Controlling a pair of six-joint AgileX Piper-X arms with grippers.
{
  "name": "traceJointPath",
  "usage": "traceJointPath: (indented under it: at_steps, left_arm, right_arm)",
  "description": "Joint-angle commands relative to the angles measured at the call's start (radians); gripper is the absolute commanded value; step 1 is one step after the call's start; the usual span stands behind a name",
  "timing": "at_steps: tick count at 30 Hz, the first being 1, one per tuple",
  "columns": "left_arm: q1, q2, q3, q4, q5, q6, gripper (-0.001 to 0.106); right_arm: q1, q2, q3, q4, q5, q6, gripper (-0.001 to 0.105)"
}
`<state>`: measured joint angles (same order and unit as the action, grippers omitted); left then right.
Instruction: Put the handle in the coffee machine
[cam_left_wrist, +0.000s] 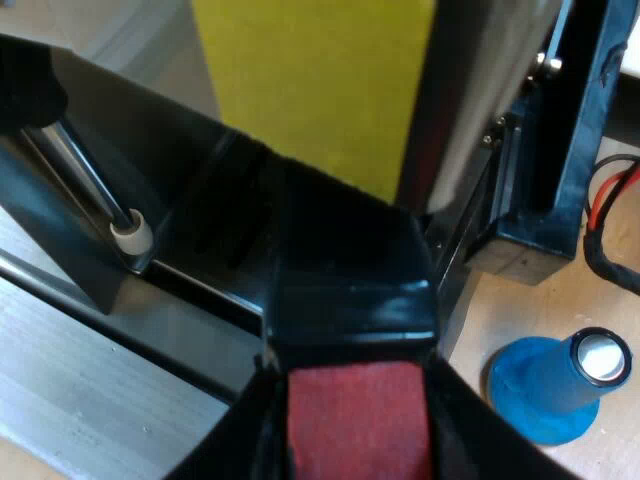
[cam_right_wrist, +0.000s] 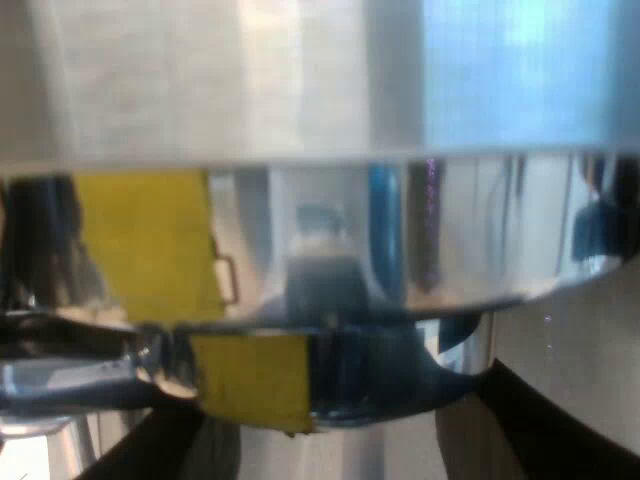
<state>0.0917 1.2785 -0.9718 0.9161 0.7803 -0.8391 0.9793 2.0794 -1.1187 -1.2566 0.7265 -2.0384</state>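
Observation:
The holder's dark handle (cam_left_wrist: 345, 290) with its red end (cam_left_wrist: 358, 420) sits between my left gripper's (cam_left_wrist: 352, 455) black fingers (cam_left_wrist: 225, 445), which are shut on it. The handle points in under the espresso machine's (cam_left_wrist: 480, 110) metal front, below a yellow strip (cam_left_wrist: 315, 80); the holder's metal head is hidden. My right gripper (cam_right_wrist: 340, 462) is pressed close to the machine's shiny curved metal (cam_right_wrist: 320, 250), where another yellow strip (cam_right_wrist: 150, 245) shows. Its dark fingers (cam_right_wrist: 545, 430) stand wide apart with the shiny metal seen between their tips.
A blue tamper (cam_left_wrist: 560, 385) stands on the wooden table beside the machine's base. A metal wand with a white tip (cam_left_wrist: 130, 233) hangs over the black drip tray (cam_left_wrist: 190, 270). A black frame (cam_left_wrist: 570, 150) and cables rise near the tamper.

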Motion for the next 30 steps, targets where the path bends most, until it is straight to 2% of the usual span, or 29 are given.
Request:
traceJointPath:
  at_steps: [1,20,26,30]
  left_arm:
    - [0.0,-0.03,-0.042,-0.055,0.114,-0.019,0.0]
    - [0.0,-0.03,-0.042,-0.055,0.106,-0.019,0.0]
    - [0.0,-0.03,-0.042,-0.055,0.067,-0.019,0.0]
    - [0.0,-0.03,-0.042,-0.055,0.064,-0.019,0.0]
  right_arm:
    - [-0.008,-0.011,-0.014,-0.048,-0.014,-0.007,0.047]
    - [-0.01,-0.011,-0.014,-0.072,-0.014,-0.007,0.047]
    - [-0.01,-0.011,-0.014,-0.072,-0.014,-0.007,0.047]
    - [-0.01,-0.011,-0.014,-0.072,-0.014,-0.007,0.047]
